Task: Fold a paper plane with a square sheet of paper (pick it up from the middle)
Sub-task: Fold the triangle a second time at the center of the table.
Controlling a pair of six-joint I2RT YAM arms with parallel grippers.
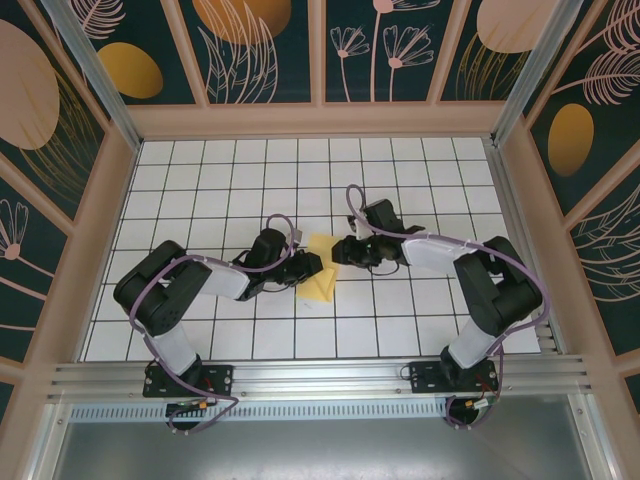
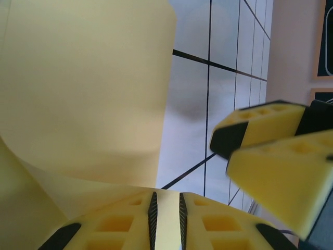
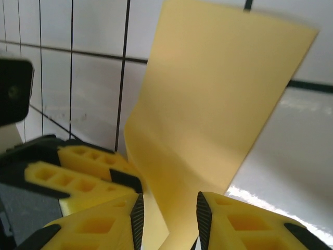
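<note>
The square sheet of paper [image 1: 322,276] is pale yellow and lifted into a bent, creased wedge at the middle of the white grid table, between my two grippers. My left gripper [image 1: 303,270] meets its left edge. In the left wrist view that gripper [image 2: 167,213] has its jaws nearly together, with the sheet [image 2: 88,88] filling the narrow gap and rising up to the left. My right gripper [image 1: 342,252] is at the sheet's upper right. In the right wrist view its jaws [image 3: 167,219] stand apart, with the curled sheet [image 3: 208,114] running loosely between them.
The table [image 1: 420,170] is walled by a wooden frame with patterned panels [image 1: 320,120]. An aluminium rail [image 1: 320,378] runs along the near edge by the arm bases. The right gripper's fingers [image 2: 270,151] loom close in the left wrist view, and the left one's fingers [image 3: 78,172] in the right wrist view.
</note>
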